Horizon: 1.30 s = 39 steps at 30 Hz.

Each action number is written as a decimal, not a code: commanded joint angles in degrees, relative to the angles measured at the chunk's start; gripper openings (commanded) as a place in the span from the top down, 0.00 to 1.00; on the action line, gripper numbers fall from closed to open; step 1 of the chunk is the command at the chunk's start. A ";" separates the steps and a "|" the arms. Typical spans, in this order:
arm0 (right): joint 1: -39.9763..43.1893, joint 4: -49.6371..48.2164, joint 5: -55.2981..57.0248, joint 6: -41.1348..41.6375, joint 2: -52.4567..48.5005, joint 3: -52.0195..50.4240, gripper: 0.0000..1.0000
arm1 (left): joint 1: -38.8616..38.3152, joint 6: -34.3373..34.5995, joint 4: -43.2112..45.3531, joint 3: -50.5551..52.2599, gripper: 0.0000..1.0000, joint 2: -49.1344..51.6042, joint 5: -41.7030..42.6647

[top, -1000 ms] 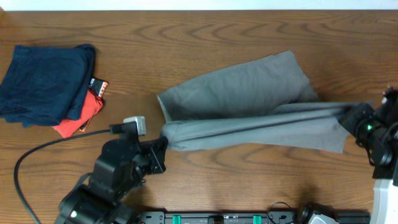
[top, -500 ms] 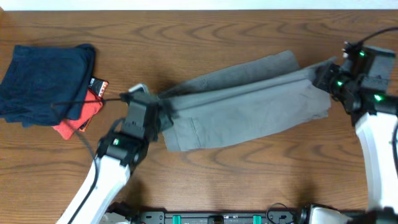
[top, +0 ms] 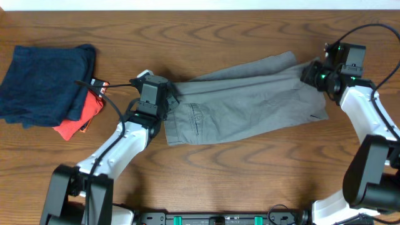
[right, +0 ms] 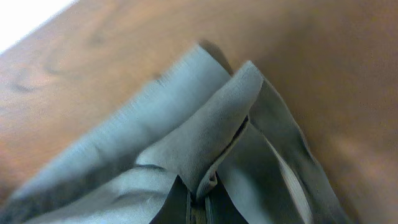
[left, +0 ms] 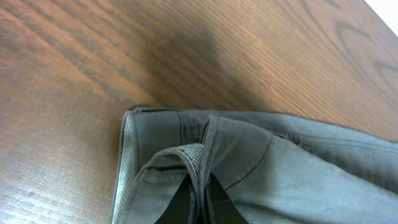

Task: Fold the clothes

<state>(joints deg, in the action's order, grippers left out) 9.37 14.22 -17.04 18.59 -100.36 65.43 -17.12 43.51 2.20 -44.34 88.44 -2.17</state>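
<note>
Two grips | left gripper [left: 199,202]: shorts [top: 250,109] waistband [left: 194,155] | right gripper [right: 198,202]: hem [right: 239,84], apparently

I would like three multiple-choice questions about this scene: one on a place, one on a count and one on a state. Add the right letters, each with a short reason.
1. Where does the navy garment lie?
A. on the red-orange garment, to the left of the shorts
B. under the shorts
C. at the right edge of the table

2. How many garments are on the table?
A. two
B. three
C. five

3. What is the left gripper doing?
A. it is open over bare wood
B. it holds the navy garment
C. it is shut on the waistband of the shorts

Answers:
1 A: the overhead view shows navy cloth on top of red-orange cloth at the table's left end.
2 B: one grey, one navy and one red-orange.
3 C: the left wrist view shows its fingers pinching the waistband.
</note>
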 commanded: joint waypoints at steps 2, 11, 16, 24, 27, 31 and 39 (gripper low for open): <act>-1.22 -9.51 -8.76 1.49 -0.66 0.87 0.84 | 1.57 0.07 5.57 -0.44 0.73 0.31 -2.69; -0.24 -8.46 -12.94 1.90 1.75 0.90 0.41 | 6.95 0.02 9.75 -0.52 0.02 -4.11 14.67; -0.20 6.43 -10.91 -5.62 2.03 0.83 0.64 | 5.99 -3.67 2.01 -0.52 0.02 -4.37 23.12; -1.95 16.48 10.67 -7.08 -1.57 -4.85 0.65 | 3.54 -9.25 -10.34 0.63 0.02 -1.29 18.36; -1.66 17.40 11.93 -6.78 -1.99 -8.50 0.64 | 3.54 -9.20 -12.70 0.74 0.02 -0.87 18.01; -0.70 20.50 17.88 -2.56 -1.99 -11.82 0.66 | 3.54 -9.16 -14.01 0.79 0.02 -0.87 18.18; 0.87 26.18 20.70 -1.40 -0.46 -11.85 0.71 | 3.54 -8.63 -13.57 0.94 0.02 0.28 18.21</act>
<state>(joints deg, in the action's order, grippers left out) 9.39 39.27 -0.12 15.84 -100.84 55.13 -13.56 35.55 -11.53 -44.01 87.61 16.36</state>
